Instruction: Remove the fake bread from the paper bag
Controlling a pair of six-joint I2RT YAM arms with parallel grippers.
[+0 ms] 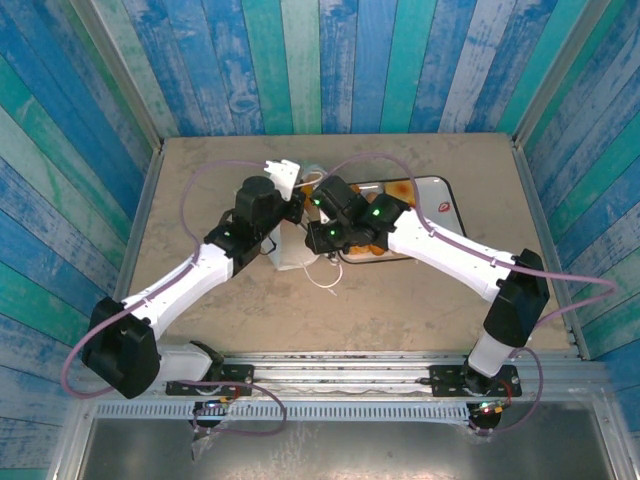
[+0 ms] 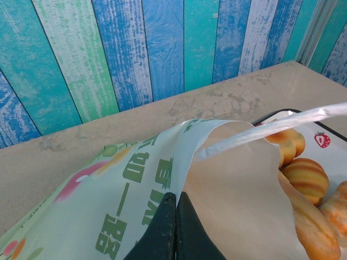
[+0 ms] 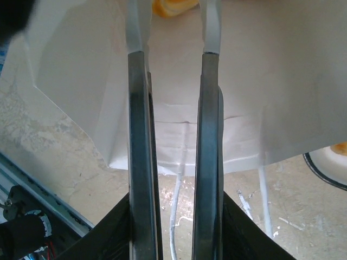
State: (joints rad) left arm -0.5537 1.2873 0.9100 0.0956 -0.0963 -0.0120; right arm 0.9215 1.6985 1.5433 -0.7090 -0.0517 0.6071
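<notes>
**Bag Rim Pinched, Rolls on the Tray**

Closest to the left wrist camera: the left end effector (image 2: 176, 201), black fingers (image 2: 162, 233) pressed flat together with the rim of the bag (image 2: 135, 179) nipped between them. Green lettering and pink shapes on the bag's outer face, plain tan inside. A white handle (image 2: 271, 129) stretched across the mouth toward the right edge. Beyond the rim, bread (image 2: 304, 179): several golden rolls with brown stripes, lying on a white tray (image 2: 339, 132) with a dark rim and a strawberry print.

Closest to the right wrist camera: the right end effector (image 3: 173, 32), fingers (image 3: 138, 135) parallel and partly apart, in front of a plain white face of the bag, with bare surface (image 3: 54, 146) below. An orange piece at the top edge between the tips, cut off by the frame; cannot tell whether gripped or merely lying behind. A curve of the tray's rim at the right.

From above: both arms bent inward, wrists meeting over the middle of the surface. Bag just left of the tray, partly hidden under the wrists, handle trailing toward the near edge. Orange bread showing on the tray beside the right wrist.
</notes>
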